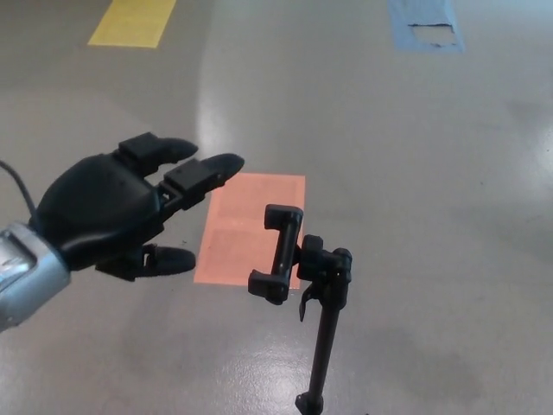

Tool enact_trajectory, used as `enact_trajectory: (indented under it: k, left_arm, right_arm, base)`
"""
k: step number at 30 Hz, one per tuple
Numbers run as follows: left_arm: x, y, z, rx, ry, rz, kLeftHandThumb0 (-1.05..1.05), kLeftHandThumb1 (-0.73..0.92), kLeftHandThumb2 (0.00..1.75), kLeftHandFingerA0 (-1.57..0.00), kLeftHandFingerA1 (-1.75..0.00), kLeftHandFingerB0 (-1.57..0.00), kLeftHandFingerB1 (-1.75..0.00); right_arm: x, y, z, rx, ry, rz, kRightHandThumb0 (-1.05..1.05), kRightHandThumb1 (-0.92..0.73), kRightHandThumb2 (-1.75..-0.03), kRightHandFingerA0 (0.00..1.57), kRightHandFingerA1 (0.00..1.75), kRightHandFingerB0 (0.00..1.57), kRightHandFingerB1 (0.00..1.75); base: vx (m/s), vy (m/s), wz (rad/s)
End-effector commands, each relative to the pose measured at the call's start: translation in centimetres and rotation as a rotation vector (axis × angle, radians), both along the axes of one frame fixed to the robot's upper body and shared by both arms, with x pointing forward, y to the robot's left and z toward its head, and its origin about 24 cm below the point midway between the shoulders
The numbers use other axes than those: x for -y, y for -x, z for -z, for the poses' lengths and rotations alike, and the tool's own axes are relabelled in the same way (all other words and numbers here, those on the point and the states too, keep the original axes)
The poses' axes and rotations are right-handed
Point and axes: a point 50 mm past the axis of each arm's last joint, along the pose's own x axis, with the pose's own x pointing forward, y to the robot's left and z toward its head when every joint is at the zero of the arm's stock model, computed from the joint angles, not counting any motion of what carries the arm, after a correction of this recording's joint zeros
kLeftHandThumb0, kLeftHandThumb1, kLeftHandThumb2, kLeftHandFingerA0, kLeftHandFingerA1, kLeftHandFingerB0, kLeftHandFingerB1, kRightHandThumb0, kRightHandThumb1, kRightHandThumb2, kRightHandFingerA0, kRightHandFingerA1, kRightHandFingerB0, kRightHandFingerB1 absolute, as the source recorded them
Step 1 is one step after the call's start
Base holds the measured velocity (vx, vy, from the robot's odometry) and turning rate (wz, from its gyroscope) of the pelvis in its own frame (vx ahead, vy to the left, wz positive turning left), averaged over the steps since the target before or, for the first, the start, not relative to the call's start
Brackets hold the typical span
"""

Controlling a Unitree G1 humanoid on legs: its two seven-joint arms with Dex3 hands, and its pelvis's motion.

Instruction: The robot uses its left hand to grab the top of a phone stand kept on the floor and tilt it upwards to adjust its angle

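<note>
Where the glossy grey floor (415, 173) fills the head view, the items stand as follows. Item one: a black phone stand (307, 290), made of a slim upright pole with a jointed head and a clamp-style cradle at its top, standing on the floor in the lower middle of the view; the cradle sits to the left of the pole head, its two jaws one above the other and nothing between them. Item two: the robot's black left hand (121, 216) on a silver-grey forearm (22, 277), entering from the left edge, fingers spread wide and holding nothing, thumb below and the two thick fingers above reaching toward the stand; it is near the cradle but clear of it, with floor showing between. Item three: an orange rectangular floor patch (238, 238), lying behind the cradle and partly covered by the fingertips. Item four: a yellow rectangular floor mark (134, 22), upper left. Item five: a blue floor mark (423, 22) with a pale worn centre, upper right. Right hand: not visible.
</note>
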Motion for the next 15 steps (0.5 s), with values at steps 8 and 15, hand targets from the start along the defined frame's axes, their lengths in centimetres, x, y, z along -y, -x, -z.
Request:
enact_trajectory:
  k: [8, 15]
  left_arm:
    - [0.54, -0.15, -0.55, 0.040, -0.100, 0.031, -0.79, 0.72, 1.02, -0.14, -0.39, 0.00, -0.16]
    - [0.81, -0.10, -0.82, 0.074, -0.130, 0.049, -0.73, 0.86, 0.69, -0.18, -0.28, 0.00, -0.13]
  right_arm:
    - [0.70, 0.12, -0.27, -0.009, 0.010, 0.003, -0.63, -0.79, -0.63, 0.20, 0.37, 0.27, 0.32]
    - [0.59, 0.14, -0.22, -0.017, 0.008, -0.015, -0.62, -0.80, -0.63, 0.19, 0.38, 0.26, 0.33]
  base:
    - [0.00, 0.000, 0.00]
    - [0.00, 0.000, 0.00]
